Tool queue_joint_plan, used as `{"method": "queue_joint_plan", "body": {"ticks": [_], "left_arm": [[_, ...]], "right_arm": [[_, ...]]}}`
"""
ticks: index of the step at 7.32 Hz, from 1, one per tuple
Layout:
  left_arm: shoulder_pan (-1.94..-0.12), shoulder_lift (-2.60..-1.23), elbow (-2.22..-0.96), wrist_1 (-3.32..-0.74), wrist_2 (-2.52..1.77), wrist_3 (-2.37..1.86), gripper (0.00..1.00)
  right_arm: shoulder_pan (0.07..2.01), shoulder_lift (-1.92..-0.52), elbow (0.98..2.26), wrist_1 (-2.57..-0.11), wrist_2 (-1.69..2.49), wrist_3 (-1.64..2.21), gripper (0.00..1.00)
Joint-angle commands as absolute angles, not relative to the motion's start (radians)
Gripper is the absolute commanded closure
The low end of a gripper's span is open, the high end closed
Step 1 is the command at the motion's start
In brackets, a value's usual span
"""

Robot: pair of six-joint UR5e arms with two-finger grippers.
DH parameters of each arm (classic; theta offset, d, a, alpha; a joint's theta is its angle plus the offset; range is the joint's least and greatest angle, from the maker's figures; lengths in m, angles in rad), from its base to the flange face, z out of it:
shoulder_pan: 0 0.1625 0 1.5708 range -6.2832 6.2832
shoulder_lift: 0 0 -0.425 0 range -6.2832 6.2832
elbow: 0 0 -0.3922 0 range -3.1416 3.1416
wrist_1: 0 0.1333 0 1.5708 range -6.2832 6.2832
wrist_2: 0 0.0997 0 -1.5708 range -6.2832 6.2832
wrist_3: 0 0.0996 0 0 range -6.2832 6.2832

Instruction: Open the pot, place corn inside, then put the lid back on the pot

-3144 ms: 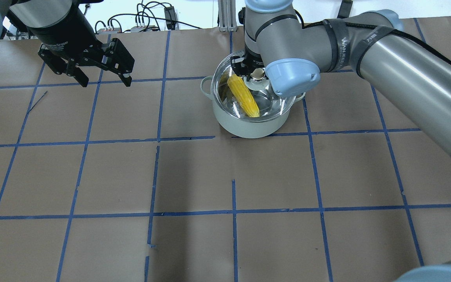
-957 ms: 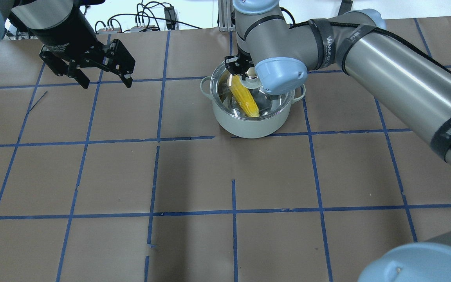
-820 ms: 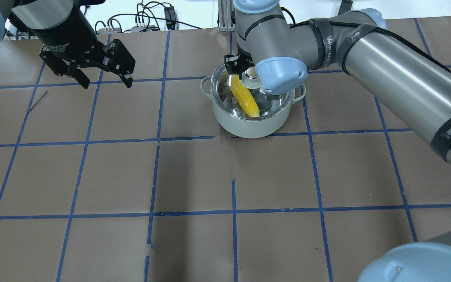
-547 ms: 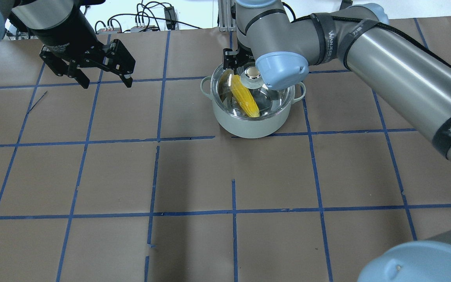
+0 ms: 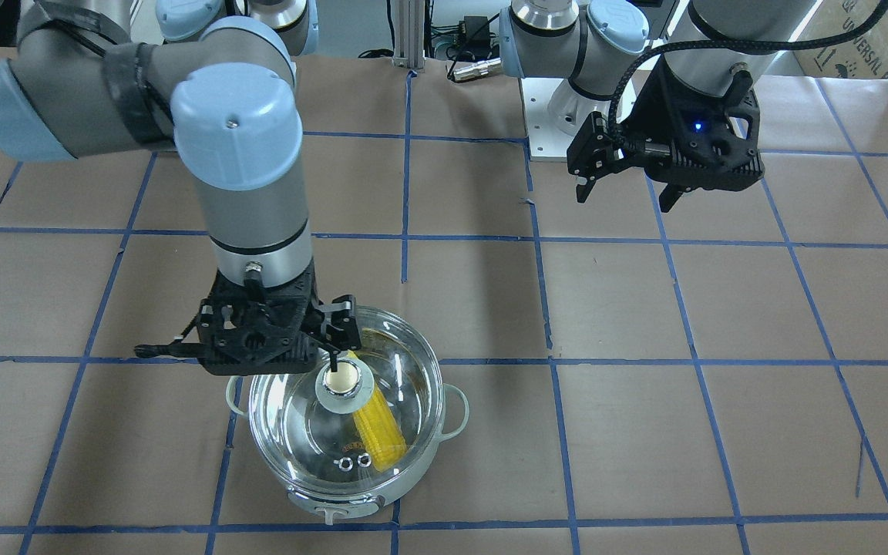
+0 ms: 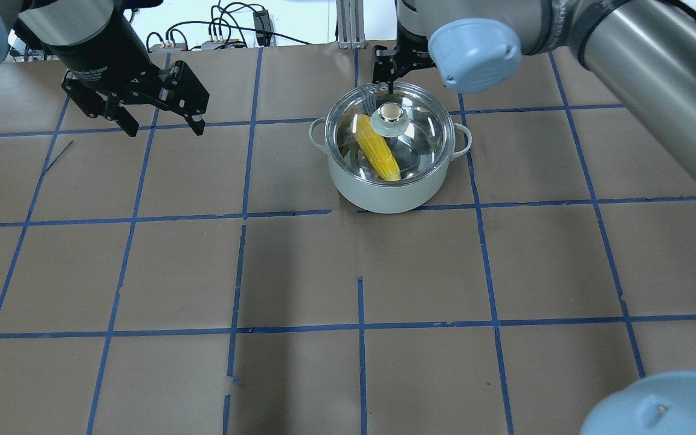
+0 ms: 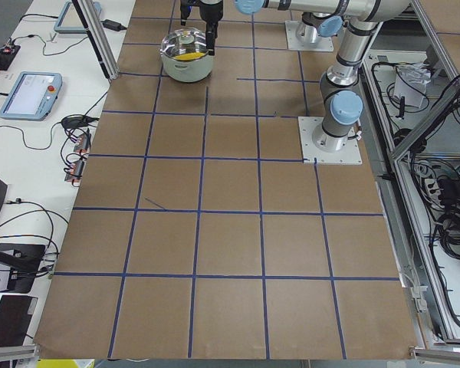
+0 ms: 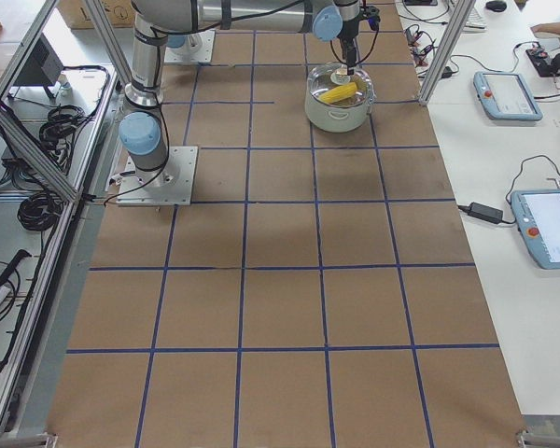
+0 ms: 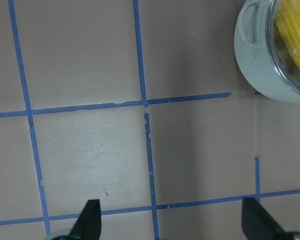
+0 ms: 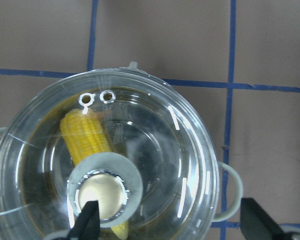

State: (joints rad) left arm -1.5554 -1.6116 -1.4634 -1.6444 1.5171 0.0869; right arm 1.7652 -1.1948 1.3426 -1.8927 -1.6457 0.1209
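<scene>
The pot (image 6: 384,193) stands on the far centre of the table (image 6: 360,272). The lid (image 6: 423,130) is seated on its rim, and the corn (image 6: 375,151) lies slanted inside, visible through the glass.

The right end effector (image 10: 172,225) is held above the lid, spread wide and empty, clear of the knob (image 6: 390,112). The left end effector (image 6: 162,124) is held wide and empty, well apart to the left.

The lid is a clear, smooth dome, judged fragile and slippery. It is best taken by the brass-coloured central knob, never by the glass. The pot is pale outside and shiny steel inside. It is judged rigid, with two loop side handles for gripping. The corn is tapered and ridged with kernels, judged firm.
</scene>
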Motion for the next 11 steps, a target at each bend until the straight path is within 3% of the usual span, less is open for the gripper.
{"method": "queue_joint_plan", "body": {"ticks": [1, 4, 8, 11], "left_arm": [[-1.555, -1.612, -1.463, -1.644, 1.517, 0.087, 0.00], [-1.552, -1.611, -1.465, -1.629, 1.522, 0.086, 0.00], [-1.552, -1.609, -1.514, -1.623, 1.528, 0.040, 0.00], [-1.552, -1.568, -1.525, -1.569, 1.552, 0.051, 0.00]], "right_arm": [[1.654, -1.261, 1.345, -1.758, -1.605, 0.048, 0.00], [1.618, -1.398, 1.383, -1.573, -1.603, 0.012, 0.01], [1.516, -1.630, 1.592, -1.603, -1.537, -0.035, 0.01], [1.519, -1.641, 1.603, -1.534, -1.540, -0.035, 0.01]]}}
